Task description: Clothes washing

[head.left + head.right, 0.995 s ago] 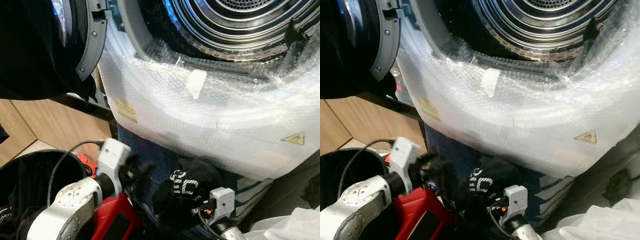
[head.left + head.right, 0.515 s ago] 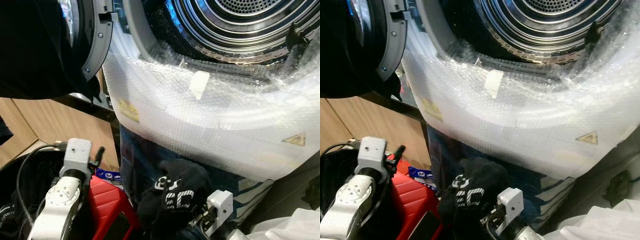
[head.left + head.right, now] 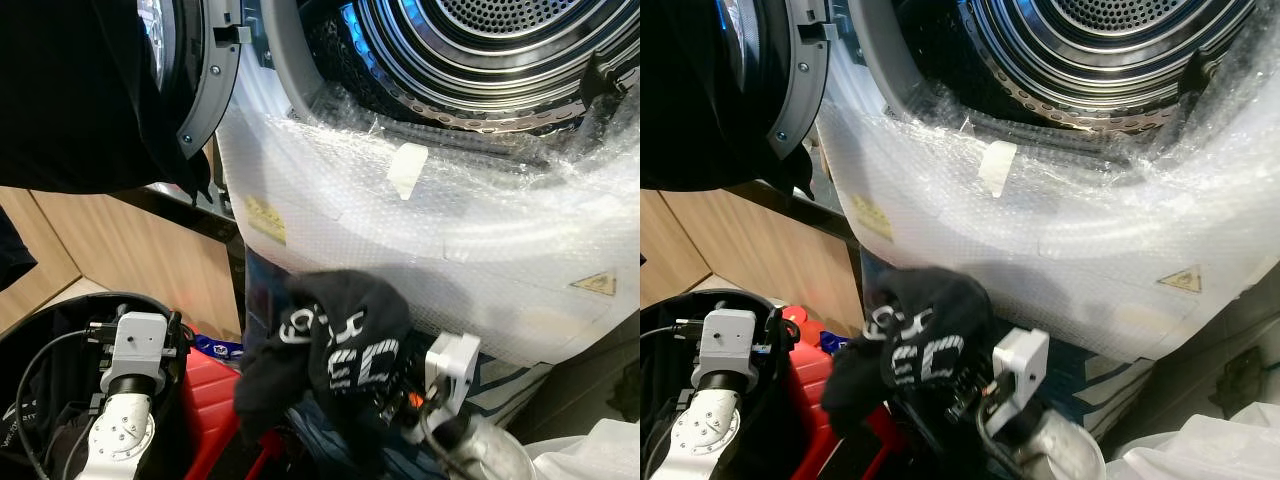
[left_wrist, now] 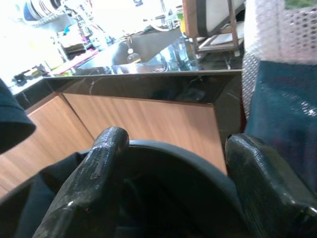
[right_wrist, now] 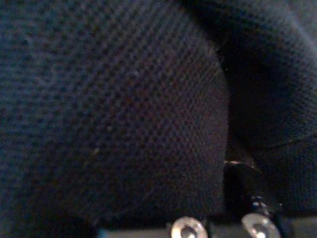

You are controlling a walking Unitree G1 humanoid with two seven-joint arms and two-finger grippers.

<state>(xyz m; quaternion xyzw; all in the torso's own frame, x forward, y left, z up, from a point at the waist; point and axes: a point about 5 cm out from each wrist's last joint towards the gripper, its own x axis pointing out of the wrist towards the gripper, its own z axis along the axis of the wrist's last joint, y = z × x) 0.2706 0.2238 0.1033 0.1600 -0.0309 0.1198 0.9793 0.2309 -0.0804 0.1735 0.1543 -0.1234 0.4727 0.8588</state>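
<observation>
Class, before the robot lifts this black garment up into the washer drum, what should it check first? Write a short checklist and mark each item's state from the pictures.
1. Washer door swung open: ok.
2. Drum opening free of obstruction: ok, metal drum in plain sight.
3. Black garment held by the right gripper: ok, it hangs bunched at the gripper; finger closure cannot tell.
4. Garment raised to the opening: not ok, it hangs below the bubble wrap lip.
5. Left gripper out of the way: ok, open over the black basket.

My right gripper (image 3: 385,385) lifts a black knit garment w/ white lettering (image 3: 335,345); clear bubble-wrapped white washer front (image 3: 420,260) w/ yellow warning stickers; red plastic crate (image 3: 215,385).
</observation>
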